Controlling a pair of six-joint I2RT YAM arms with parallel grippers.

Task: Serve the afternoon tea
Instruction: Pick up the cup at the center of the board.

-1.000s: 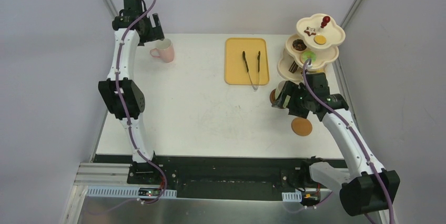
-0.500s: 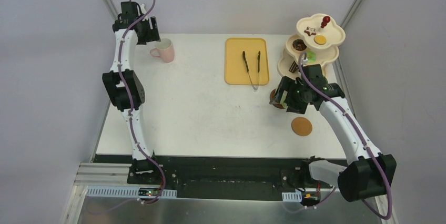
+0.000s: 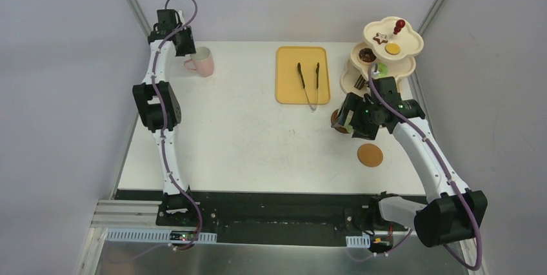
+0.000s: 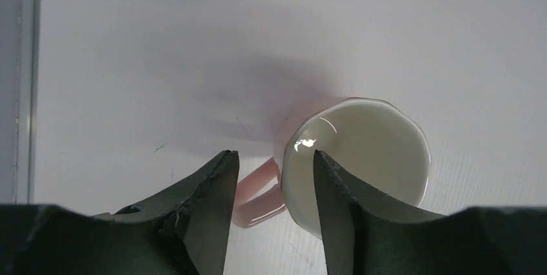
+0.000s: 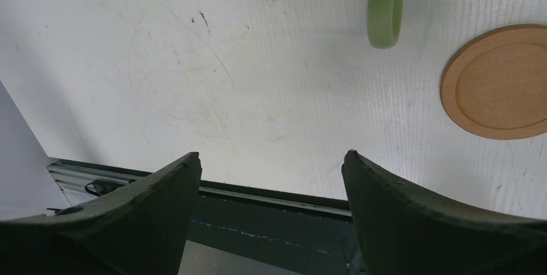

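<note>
Grip change | left end effector (image 4: pixel 273 156) narrowed | astride pink mug (image 4: pixel 358 152) handle

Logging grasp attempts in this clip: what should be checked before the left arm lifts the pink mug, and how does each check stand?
1. The pink mug stands upright: ok.
2. Its handle sits between the fingers of the left gripper: ok.
3. Those fingers are clamped firmly on the handle: not yet.
4. A bare coaster is free to receive the mug: ok.
5. The right gripper is open, holding nothing and away from the pink mug: ok.
</note>
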